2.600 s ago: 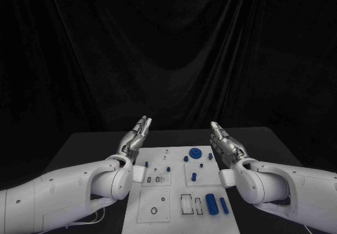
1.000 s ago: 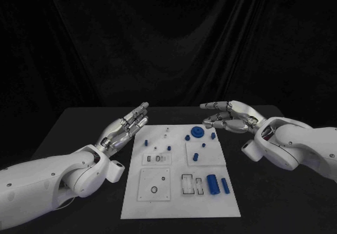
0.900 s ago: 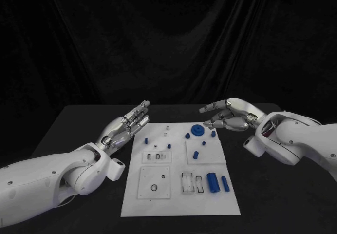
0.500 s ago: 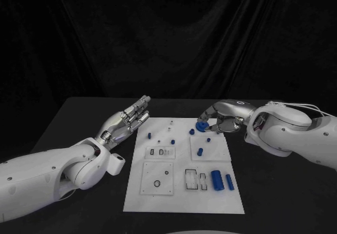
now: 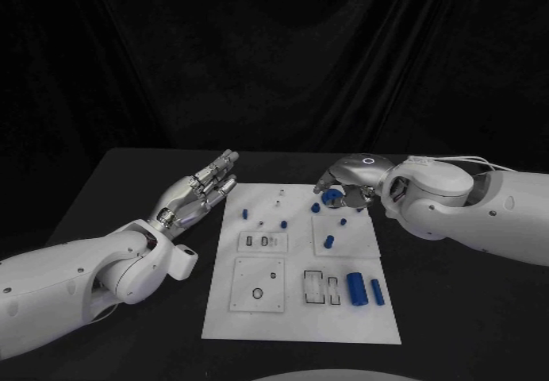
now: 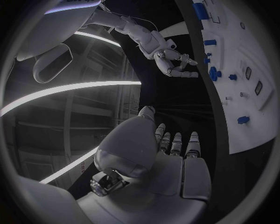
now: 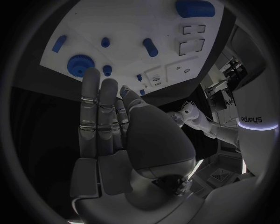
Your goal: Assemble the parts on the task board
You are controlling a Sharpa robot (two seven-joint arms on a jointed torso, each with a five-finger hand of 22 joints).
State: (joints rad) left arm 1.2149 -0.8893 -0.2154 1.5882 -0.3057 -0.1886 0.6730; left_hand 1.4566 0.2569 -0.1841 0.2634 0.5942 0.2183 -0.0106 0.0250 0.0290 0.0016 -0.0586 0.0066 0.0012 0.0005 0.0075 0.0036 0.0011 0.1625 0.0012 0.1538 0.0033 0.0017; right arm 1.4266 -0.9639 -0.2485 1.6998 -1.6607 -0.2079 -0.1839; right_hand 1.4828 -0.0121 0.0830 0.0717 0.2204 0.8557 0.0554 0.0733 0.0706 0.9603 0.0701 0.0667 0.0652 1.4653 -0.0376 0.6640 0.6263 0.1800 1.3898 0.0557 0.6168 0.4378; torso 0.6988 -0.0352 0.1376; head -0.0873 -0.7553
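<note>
Gear (image 5: 331,195), blue, at task board (image 5: 300,317) far end, just below right hand (image 5: 347,184).
Right hand's fingers apart, empty, nearer; left hand (image 5: 201,190) flat, empty, beside board.

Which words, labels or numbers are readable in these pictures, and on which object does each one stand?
"sharpa", seen mirrored, on the robot's body in the right wrist view.
Pale lettering on the robot's body at the edge of the left wrist view: cut off, unreadable.
The task board carries no readable text.

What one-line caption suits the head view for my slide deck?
Right hand reaches over a blue gear-shaped part at the far end of the white task board; left hand hovers open beside it.
</note>
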